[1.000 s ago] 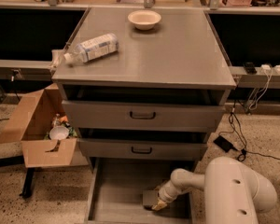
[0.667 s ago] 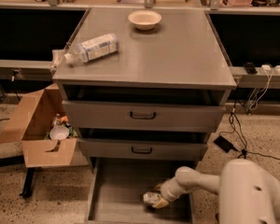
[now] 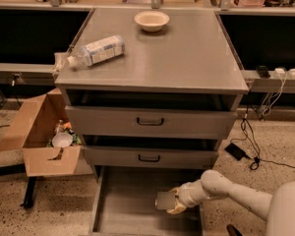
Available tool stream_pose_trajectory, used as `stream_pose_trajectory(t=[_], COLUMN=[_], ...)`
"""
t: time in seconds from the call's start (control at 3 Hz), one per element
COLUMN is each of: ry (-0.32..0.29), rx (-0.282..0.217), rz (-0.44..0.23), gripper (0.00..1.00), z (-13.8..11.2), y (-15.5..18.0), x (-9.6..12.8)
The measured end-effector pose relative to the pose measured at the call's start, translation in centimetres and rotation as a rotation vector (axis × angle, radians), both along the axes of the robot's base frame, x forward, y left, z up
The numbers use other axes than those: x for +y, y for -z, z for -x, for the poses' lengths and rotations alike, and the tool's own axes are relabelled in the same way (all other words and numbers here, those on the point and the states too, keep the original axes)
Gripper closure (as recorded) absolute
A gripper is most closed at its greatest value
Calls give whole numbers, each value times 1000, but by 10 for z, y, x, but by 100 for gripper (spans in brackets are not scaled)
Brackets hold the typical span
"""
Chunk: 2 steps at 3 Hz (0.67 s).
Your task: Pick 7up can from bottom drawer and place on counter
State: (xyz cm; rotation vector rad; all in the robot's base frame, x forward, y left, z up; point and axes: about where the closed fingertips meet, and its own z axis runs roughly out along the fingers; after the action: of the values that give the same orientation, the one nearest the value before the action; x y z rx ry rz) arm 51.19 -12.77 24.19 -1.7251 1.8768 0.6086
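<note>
Gripper (image 3: 172, 204) low in drawer (image 3: 122, 206), fingers apparently clamped on can (image 3: 163, 199). Likely light, thin-walled, slick; hold mid-body, gently.

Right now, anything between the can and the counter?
The gripper is shut on the can in the bottom drawer. Going up, it must pass the fronts of the upper drawers. On the counter, a bottle lies left and a bowl sits at the back.
</note>
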Motion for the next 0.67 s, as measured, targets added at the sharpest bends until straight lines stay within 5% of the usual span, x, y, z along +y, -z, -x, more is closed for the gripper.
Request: stream_pose_trajectory(t=[0.67], ry=[-21], rx=[-15], rz=[-6], gripper=[100], z=[6], y=[-24], x=[11])
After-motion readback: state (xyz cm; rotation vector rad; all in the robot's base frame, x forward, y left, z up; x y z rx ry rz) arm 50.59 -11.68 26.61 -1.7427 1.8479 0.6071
